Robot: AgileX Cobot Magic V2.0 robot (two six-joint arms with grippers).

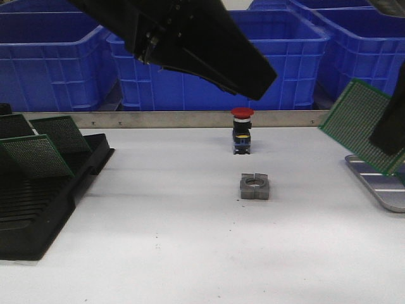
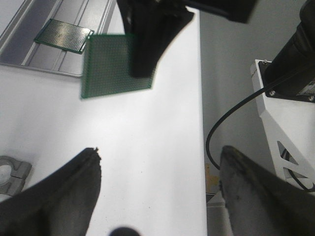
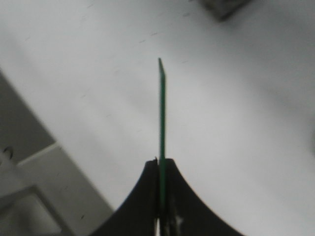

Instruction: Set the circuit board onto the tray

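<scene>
My right gripper (image 1: 385, 136) is shut on a green circuit board (image 1: 357, 123), which hangs tilted in the air at the far right, above the table. In the right wrist view the board (image 3: 161, 113) shows edge-on, clamped between the shut fingers (image 3: 174, 196). The silver-grey tray (image 1: 380, 187) lies below and just right of the board, partly cut off by the view's edge. The left wrist view shows the tray (image 2: 34, 67) with another green board (image 2: 64, 35) lying flat in it, and the held board (image 2: 115, 64) beside it. My left gripper (image 2: 160, 150) hangs open and empty, high over the table.
A black slotted rack (image 1: 38, 202) at the left holds several green boards (image 1: 38, 155). A red-capped push button (image 1: 242, 130) and a grey metal block (image 1: 255, 187) stand mid-table. Blue bins (image 1: 57, 57) line the back. My left arm (image 1: 190, 44) spans the upper middle.
</scene>
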